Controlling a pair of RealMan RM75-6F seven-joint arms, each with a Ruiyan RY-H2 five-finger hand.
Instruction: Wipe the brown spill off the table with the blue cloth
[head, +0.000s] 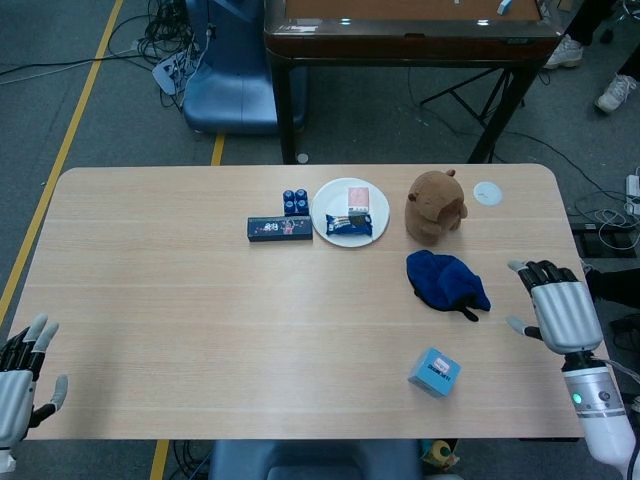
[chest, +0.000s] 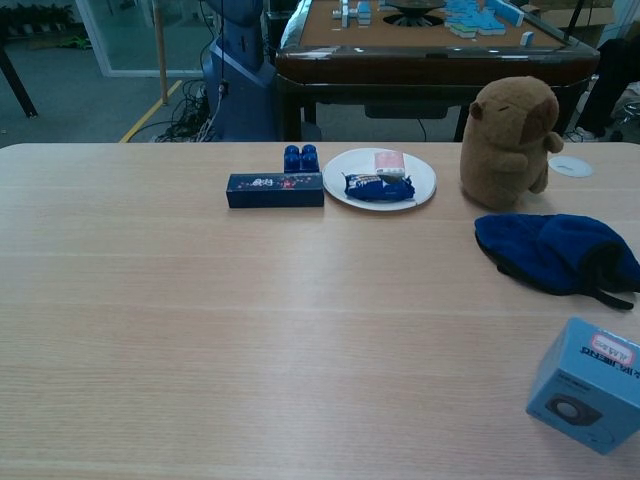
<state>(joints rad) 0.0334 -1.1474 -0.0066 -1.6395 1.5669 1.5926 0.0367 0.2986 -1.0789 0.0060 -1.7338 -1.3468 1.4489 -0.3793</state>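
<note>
One blue cloth (head: 446, 282) lies crumpled on the bench (head: 180, 300), right of centre, with no hand touching it. One brown plush animal (head: 434, 205) stands upright just behind the cloth, close to it but apart in the chest view. One light-blue box (head: 434, 371) sits tilted near the front edge, forward of the cloth and apart from it. One white plate (head: 330, 200) lies left of the plush animal and carries two packets: a dark blue wrapped one at the front and a pale one with a red label behind. One long dark box (head: 279, 228) lies just left of the plate, and two small blue containers (head: 295, 201) stand side by side behind it. One small white disc (head: 487, 193) lies near the far right corner.

No brown spill can be made out on the bench surface.

The right hand (head: 560, 313) hovers at the right edge, well clear of the cloth, fingers apart and holding nothing. The left hand (head: 20, 378) shows at the front left corner, fingers spread, holding nothing.
</note>
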